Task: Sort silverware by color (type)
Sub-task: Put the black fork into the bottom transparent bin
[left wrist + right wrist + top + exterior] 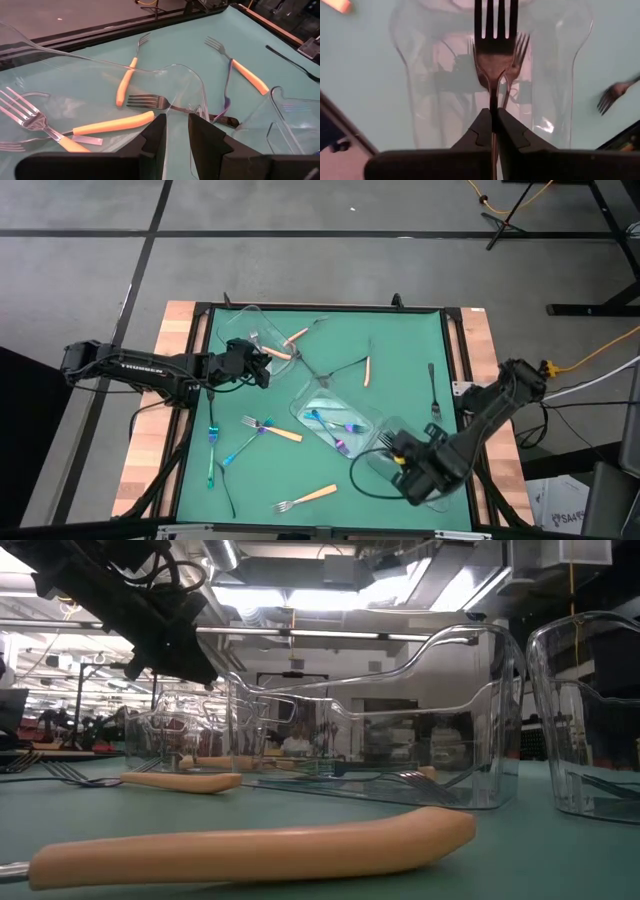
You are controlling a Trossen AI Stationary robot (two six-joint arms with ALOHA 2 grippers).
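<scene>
Your right gripper (493,122), jaws clenched on a dark metal fork (494,47), hangs over the clear plastic tray (420,75) to drop it with its kind, while the left gripper (176,137), jaws parted and empty, waits at the tray of orange-handled forks (112,122).

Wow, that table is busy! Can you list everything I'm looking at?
Mat: one, green, covering the table top.
Clear trays: three, see-through; back left, middle, front right.
Orange-handled forks: about five, orange with silver heads; scattered on the mat, some at the back-left tray.
Iridescent utensils: about five, blue-purple; two loose at the left, the rest in the middle tray.
Dark forks: several, grey-black; loose on the mat.
Cable: one, yellow-orange, on the floor at the right.
Left gripper: one, dark, open, at the back-left tray.
Right gripper: one, dark, shut on the held fork, grey-black, above the front-right tray.
</scene>
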